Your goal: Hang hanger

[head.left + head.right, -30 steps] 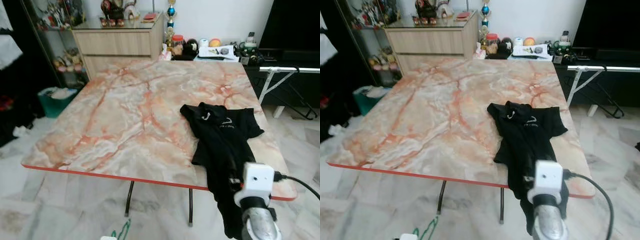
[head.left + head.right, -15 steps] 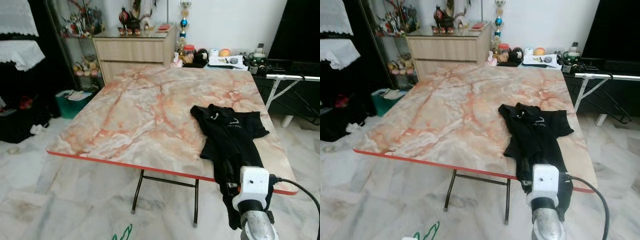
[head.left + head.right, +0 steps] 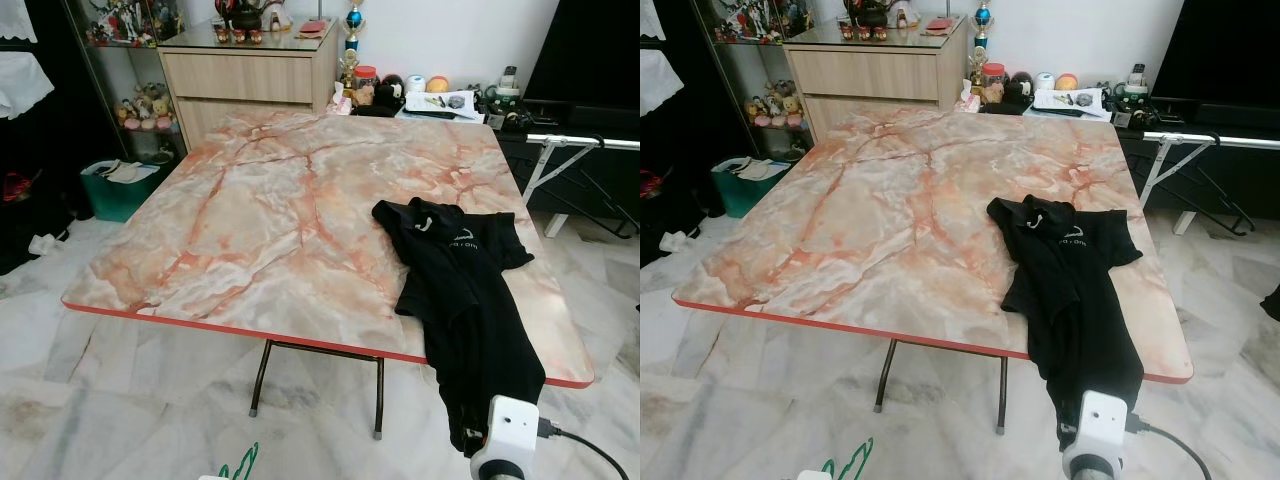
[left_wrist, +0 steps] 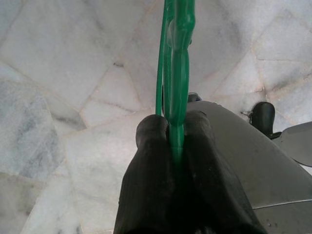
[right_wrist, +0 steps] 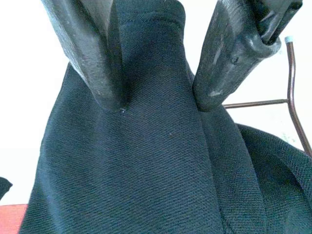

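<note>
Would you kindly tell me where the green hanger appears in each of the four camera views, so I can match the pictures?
Left eye view: green hanger at the bottom edge, left of centre, over the floor.
Right eye view: same hanger, bottom edge, left of centre.
Left wrist view: it runs up the middle, clamped in the left gripper.
Right wrist view: not in it; right gripper open over the black shirt.
Shared landmark: the marble-pattern table.
</note>
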Controlling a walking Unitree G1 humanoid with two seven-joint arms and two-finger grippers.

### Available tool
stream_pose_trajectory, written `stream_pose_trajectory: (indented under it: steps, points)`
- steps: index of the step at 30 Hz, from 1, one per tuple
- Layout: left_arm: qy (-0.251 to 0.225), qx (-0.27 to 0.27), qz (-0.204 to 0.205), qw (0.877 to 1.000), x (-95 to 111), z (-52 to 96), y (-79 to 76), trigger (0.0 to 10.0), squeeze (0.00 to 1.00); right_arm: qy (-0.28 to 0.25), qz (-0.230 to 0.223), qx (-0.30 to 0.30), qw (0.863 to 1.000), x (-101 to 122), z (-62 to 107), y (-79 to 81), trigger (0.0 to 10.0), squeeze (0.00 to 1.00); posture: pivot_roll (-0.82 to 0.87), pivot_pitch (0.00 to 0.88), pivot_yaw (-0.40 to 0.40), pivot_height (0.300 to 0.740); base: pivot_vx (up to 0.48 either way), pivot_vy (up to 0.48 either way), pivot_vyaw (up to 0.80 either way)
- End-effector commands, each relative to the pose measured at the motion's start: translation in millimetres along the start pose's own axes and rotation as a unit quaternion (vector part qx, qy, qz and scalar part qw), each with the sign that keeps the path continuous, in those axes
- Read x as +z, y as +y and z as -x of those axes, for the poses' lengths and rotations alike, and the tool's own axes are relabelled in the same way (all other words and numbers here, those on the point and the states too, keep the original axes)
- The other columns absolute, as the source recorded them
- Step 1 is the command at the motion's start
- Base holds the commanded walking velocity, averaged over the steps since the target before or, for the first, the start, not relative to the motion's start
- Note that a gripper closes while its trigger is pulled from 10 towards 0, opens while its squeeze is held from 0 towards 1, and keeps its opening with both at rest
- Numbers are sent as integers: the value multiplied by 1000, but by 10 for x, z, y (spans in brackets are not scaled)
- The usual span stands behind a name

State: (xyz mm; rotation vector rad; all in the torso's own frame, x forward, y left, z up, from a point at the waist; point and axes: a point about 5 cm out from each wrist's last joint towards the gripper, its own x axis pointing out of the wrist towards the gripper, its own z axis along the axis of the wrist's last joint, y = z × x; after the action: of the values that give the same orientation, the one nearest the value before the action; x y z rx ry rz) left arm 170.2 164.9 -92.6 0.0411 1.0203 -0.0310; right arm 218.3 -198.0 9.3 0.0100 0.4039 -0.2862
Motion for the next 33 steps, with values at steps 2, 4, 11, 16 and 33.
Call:
stream_pose_trajectory:
  steps: [2,4,11,16,33]
  points:
    - [14,-2,-10,1000,-60,6,-6,10000,0,24,1,0,1000,-161,26,-2,10000,0,84,44,30,740,0,0,0]
    - [13,-3,-10,1000,-59,6,-9,10000,0,39,4,3,999,-239,25,0,10000,0,84,44,31,740,0,0,0]
    - [12,-6,-13,1000,-47,3,-24,10000,0,128,65,16,990,-660,-30,-5,10000,0,98,35,38,740,0,0,0]
    - [10,-6,-14,1000,-40,3,-21,10000,0,183,86,35,979,-888,9,12,10000,0,102,34,43,740,0,0,0]
    - [10,-15,-35,999,-42,4,-32,10000,0,260,26,23,965,-1153,144,74,10000,0,96,34,50,740,0,-76,0]
